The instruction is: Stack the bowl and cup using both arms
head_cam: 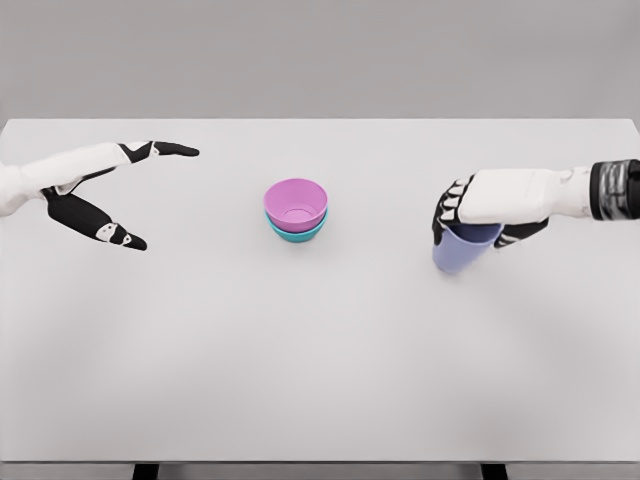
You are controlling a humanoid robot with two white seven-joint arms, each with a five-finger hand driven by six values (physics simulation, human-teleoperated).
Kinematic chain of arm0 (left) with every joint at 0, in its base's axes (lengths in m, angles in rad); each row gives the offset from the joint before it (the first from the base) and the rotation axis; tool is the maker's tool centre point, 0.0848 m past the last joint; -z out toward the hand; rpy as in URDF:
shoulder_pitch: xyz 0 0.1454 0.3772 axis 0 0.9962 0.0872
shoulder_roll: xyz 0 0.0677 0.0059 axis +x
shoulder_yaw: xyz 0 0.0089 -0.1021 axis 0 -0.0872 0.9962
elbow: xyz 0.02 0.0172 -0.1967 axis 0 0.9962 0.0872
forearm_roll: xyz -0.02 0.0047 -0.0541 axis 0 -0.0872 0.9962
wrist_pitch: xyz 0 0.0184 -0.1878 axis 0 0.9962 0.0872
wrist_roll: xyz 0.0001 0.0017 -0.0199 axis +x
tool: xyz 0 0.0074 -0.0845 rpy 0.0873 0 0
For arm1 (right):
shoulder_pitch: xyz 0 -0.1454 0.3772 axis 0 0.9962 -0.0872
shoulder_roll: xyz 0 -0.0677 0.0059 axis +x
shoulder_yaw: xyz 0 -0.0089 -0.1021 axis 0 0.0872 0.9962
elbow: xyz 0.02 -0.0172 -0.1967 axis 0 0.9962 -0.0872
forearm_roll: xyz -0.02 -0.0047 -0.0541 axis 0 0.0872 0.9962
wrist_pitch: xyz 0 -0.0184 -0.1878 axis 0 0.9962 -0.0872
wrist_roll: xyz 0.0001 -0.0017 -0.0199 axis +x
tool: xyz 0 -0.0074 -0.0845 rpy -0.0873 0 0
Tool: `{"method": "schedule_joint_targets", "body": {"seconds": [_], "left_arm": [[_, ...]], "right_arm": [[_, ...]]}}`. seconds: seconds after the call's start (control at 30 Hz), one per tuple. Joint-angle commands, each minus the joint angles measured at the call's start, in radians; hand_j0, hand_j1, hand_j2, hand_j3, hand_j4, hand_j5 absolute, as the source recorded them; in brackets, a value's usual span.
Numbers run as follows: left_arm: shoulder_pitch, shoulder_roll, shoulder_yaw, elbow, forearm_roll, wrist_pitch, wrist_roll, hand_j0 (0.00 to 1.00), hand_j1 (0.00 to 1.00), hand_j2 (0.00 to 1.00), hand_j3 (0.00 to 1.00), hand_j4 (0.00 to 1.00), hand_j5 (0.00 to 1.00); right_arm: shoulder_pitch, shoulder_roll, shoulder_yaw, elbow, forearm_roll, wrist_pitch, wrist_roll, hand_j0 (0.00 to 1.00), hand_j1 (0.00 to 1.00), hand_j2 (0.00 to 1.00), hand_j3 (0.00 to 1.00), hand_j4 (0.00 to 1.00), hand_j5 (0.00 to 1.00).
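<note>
At surface (pixel 320 380) centre, pink bowl (pixel 296 203) sits nested in teal bowl (pixel 297 232); right robot hand (pixel 470 222) grips purple cup (pixel 460 250); left robot hand (pixel 120 190) is spread, empty. Bowls appear stacked; next, carry cup over pink bowl, keeping it upright.

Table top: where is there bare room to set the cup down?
The table is bare along its whole near half, and between the stacked bowls and the right hand gripping the cup. Also free: between the bowls and the open left hand. Only the centre is occupied.
</note>
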Motion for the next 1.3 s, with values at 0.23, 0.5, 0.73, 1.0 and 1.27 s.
{"method": "schedule_joint_targets", "body": {"seconds": [0.23, 0.5, 0.73, 1.0, 1.27], "left_arm": [[0.002, -0.001, 0.001, 0.001, 0.008, 0.002, 0.000, 1.00, 1.00, 1.00, 1.00, 1.00, 1.00], [0.002, -0.003, 0.001, 0.000, 0.008, 0.002, 0.000, 1.00, 1.00, 1.00, 1.00, 1.00, 1.00], [0.002, -0.003, 0.001, 0.000, 0.008, 0.002, 0.000, 1.00, 1.00, 1.00, 1.00, 1.00, 1.00], [0.002, -0.003, 0.001, 0.001, 0.008, 0.002, 0.000, 1.00, 1.00, 1.00, 1.00, 1.00, 1.00], [0.002, -0.003, 0.001, 0.001, 0.008, 0.002, 0.000, 1.00, 1.00, 1.00, 1.00, 1.00, 1.00]], "right_arm": [[-0.002, 0.103, -0.078, 0.057, -0.004, 0.003, 0.000, 0.60, 0.60, 0.60, 0.60, 0.60, 0.60], [-0.051, 0.239, -0.109, 0.088, 0.027, 0.003, 0.000, 0.60, 0.60, 0.60, 0.60, 0.60, 0.60], [-0.104, 0.348, -0.109, 0.169, 0.045, 0.003, 0.000, 0.60, 0.60, 0.60, 0.60, 0.60, 0.60], [-0.144, 0.511, -0.109, 0.319, 0.137, 0.003, 0.000, 0.60, 0.60, 0.60, 0.60, 0.60, 0.60], [-0.155, 0.581, -0.104, 0.353, 0.142, 0.003, 0.000, 0.60, 0.60, 0.60, 0.60, 0.60, 0.60]]}}
